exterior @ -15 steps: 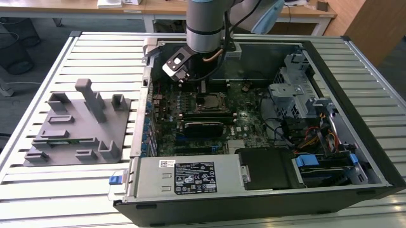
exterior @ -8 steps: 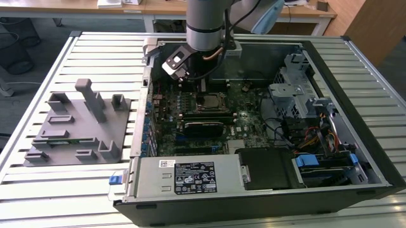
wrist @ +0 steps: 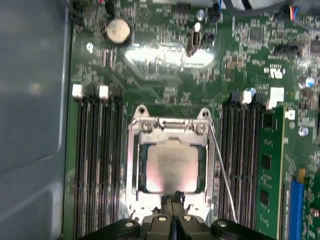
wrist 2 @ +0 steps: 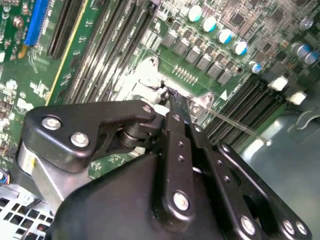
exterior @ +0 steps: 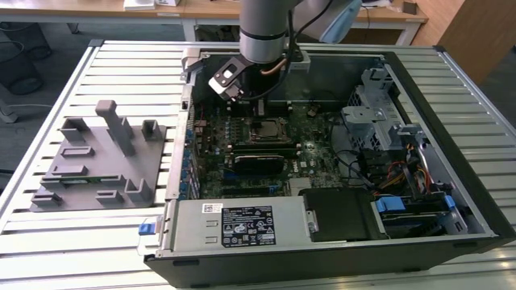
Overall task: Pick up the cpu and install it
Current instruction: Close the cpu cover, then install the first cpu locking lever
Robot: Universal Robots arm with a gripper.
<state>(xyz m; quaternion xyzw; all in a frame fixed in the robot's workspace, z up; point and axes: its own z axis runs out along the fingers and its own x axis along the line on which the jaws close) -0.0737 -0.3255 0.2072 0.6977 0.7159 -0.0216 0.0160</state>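
Jaws together, arm (exterior: 262,24) upright over the cpu (wrist: 172,167), perhaps at its edge.

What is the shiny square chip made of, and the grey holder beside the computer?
The cpu looks like metal on top: smooth, silver-grey, reflecting light. The grey holder looks like matte plastic: dull, evenly grey, though that's a guess.

Bright, even light falls on the bench (exterior: 121,72); shadows lie dark inside the case (exterior: 322,263), while white glare streaks the board (wrist: 165,56) and washes the cpu (wrist: 172,167).
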